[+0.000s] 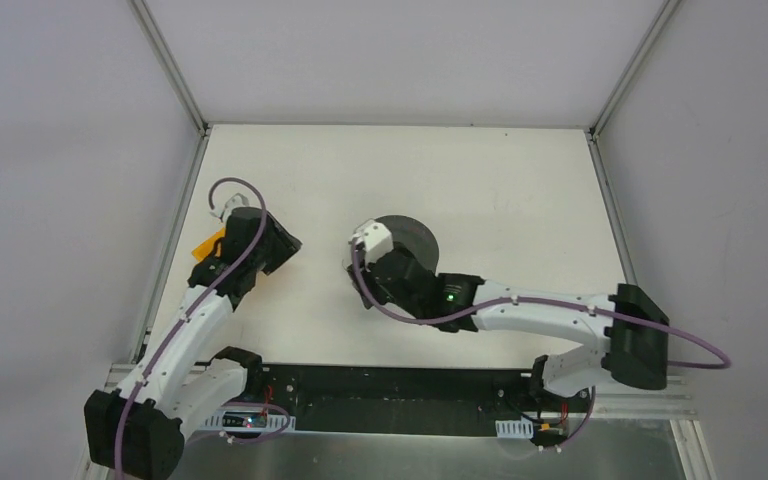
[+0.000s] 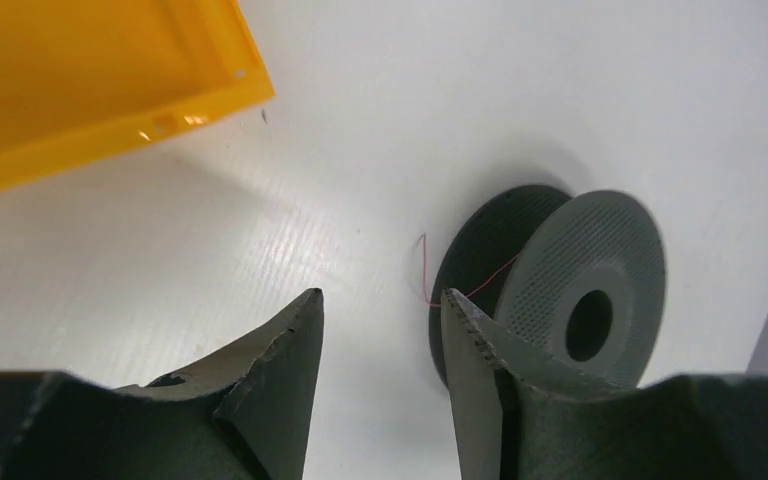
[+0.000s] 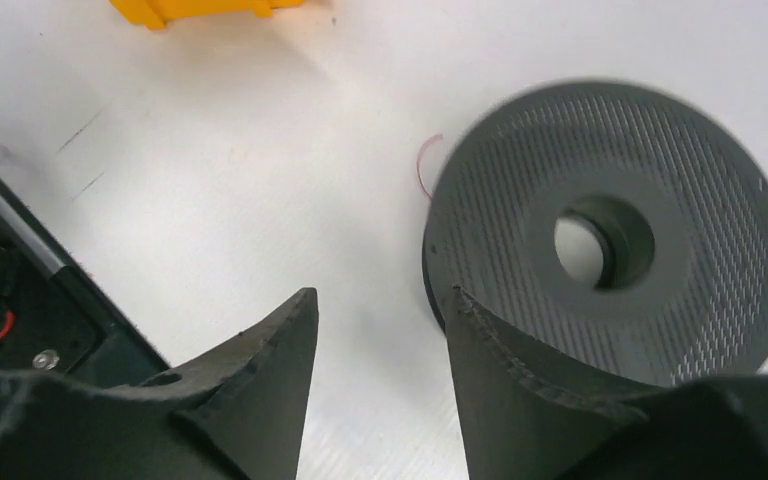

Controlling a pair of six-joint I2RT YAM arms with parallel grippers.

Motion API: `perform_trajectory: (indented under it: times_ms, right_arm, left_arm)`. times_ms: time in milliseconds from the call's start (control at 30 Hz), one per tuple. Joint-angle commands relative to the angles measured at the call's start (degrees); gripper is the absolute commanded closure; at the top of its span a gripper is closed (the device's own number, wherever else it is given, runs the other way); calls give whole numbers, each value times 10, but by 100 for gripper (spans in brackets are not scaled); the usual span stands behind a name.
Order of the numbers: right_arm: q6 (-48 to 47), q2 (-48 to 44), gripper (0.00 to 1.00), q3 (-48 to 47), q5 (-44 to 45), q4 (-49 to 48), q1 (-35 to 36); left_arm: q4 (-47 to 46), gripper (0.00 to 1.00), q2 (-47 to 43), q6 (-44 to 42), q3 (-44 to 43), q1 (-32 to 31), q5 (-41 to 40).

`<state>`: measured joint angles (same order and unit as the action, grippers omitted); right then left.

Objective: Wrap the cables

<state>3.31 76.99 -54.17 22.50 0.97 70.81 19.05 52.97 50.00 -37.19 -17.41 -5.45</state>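
- Overhead view is bright and even: the white table (image 1: pixel 520 190) nearly washes out, and only soft shadows sit under the arms (image 1: pixel 550 312).
- Left wrist view: a soft shadow fringes the spool (image 2: pixel 580 290), and small glints spark on the yellow tray (image 2: pixel 80 80) rim.
- Right wrist view: the spool's upper edge smears slightly, and the near fingers (image 3: pixel 260 390) sit dark and soft.

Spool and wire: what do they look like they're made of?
Spool: probably matte grey 3D-printed plastic, going by the fine ridged lines across its flange. Wire: hair-thin, reddish, holding a loose curl; possibly enamelled copper, too fine to tell.
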Motion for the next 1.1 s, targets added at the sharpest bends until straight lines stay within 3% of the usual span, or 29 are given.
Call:
perform_trajectory:
  times_ms: [0,267,433,700,1067]
  right_arm:
    - [-164,111,47,-135,46,56,14]
    - [-229,359,45,-364,80,222,7]
    - [-240,444,49,-431,113,263,-2]
    - [-244,522,54,-498,130,303,-16]
    - [-197,476,56,-424,109,226,-21]
  left_arm:
    - [91,53,-57,-76,-75,64,-5]
    - [140,51,-116,-124,-80,111,21]
    - [155,51,-147,-156,-73,113,0]
    - [161,50,-152,-171,-77,113,-27]
    - [180,50,-156,-150,-146,118,-143]
